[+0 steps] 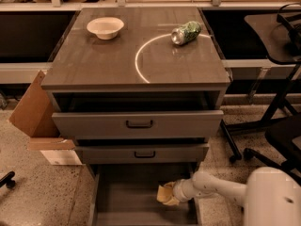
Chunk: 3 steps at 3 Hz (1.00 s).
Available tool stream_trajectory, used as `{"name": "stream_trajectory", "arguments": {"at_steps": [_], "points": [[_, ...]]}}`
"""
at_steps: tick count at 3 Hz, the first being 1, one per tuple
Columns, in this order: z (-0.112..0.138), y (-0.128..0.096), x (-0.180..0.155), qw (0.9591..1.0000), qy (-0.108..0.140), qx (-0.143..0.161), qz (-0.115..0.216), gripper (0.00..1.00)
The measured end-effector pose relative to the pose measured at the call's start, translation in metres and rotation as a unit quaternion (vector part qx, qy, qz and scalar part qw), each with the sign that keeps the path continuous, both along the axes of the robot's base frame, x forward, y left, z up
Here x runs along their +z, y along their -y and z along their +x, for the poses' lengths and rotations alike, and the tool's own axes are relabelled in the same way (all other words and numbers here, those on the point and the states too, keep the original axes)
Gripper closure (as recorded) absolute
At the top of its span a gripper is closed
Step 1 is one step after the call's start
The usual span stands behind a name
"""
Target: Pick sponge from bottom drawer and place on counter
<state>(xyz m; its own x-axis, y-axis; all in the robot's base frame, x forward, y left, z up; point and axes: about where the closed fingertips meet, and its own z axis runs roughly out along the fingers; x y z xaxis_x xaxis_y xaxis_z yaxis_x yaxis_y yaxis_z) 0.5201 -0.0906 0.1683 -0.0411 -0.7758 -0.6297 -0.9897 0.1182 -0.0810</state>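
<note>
Inside bottom drawer (123,199), end effector (172,194), one sponge (164,195)

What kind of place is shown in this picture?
Probably an office or lab workspace: a three-drawer cabinet, a cardboard box on the speckled floor, rolling chair legs at the right. The pincer is in the bottom drawer, at the sponge.

Grey-brown counter (94,65) with 1 cream bowl (105,27), 1 green crushed can (186,32)

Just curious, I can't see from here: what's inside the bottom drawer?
The bottom drawer holds a sponge, with the claw at it. Its back is hidden under the upper drawers.
</note>
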Motion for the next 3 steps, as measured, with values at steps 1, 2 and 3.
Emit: {"name": "stream_trajectory", "arguments": {"at_steps": [1, 2, 3], "points": [[-0.005, 0.013, 0.079, 0.9977, 0.050, 0.023, 0.038, 1.00], [-0.005, 0.013, 0.079, 0.9977, 0.050, 0.023, 0.038, 1.00], [-0.006, 0.014, 0.105, 0.9952, 0.072, 0.054, 0.039, 1.00]]}}
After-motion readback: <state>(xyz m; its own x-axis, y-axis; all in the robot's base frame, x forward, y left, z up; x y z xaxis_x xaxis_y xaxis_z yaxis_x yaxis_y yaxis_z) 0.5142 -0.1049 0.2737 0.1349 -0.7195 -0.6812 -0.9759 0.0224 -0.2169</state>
